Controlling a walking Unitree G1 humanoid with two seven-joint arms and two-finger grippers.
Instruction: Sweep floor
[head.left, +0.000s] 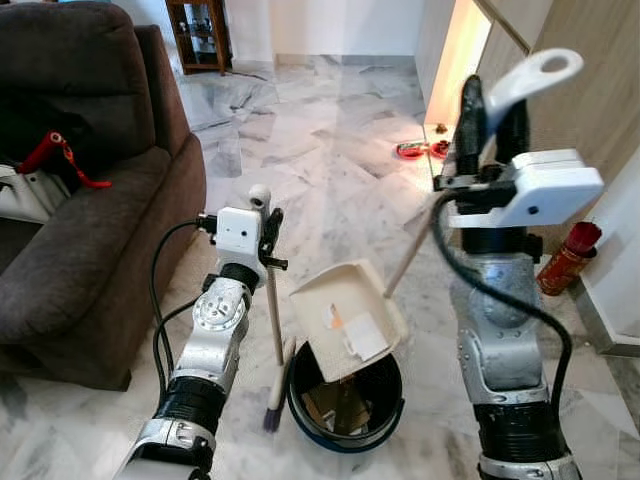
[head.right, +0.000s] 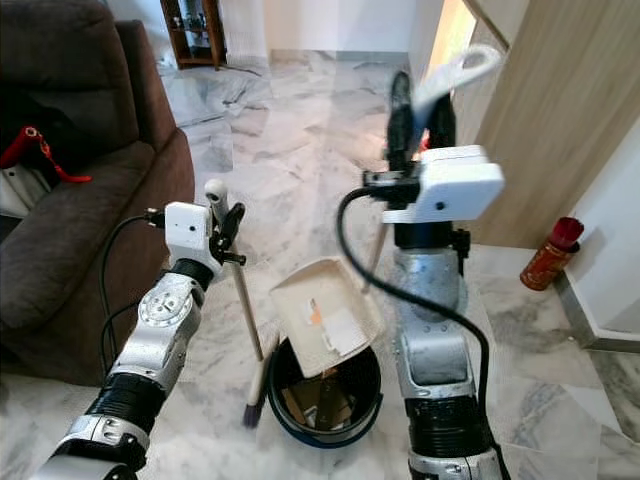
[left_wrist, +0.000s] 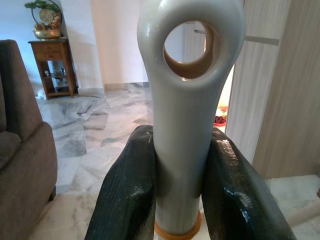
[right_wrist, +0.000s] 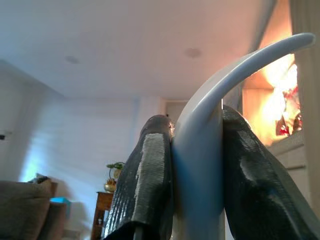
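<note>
Right tool (head.left: 497, 105): raised high at the right, its two black fingers (right_wrist: 150, 185) clamped on the grey looped grip of the dustpan handle (head.left: 531, 76).
Left tool (head.left: 266, 222): lower, at the left, closed around the grey top of the broom (head.left: 274, 320); the wrist view shows the fingers (left_wrist: 127, 195) pressed to both sides of the grip with its round hole.
Dustpan (head.left: 348, 318): cream tray on a thin pale stick that slants down from the right tool; tilted steeply, its lower edge over the mouth of the bin, with scraps of paper stuck on its inner face.
Bin (head.left: 345, 408): dark round bucket with a blue rim, standing on the floor between the two arms, bits of rubbish inside.
Broom: nearly upright, dark bristles resting on the floor just beside the bin's left side.
Floor (head.left: 320, 140): pale grey veined marble.
Sofa (head.left: 90, 200): brown, at the left, with a red strap lying on its seat.
Red can (head.left: 567, 258): on the floor at the right, by the wooden wall panel.
Red object (head.left: 420, 150): far off on the floor by the lit doorway; too small to tell what it is.
</note>
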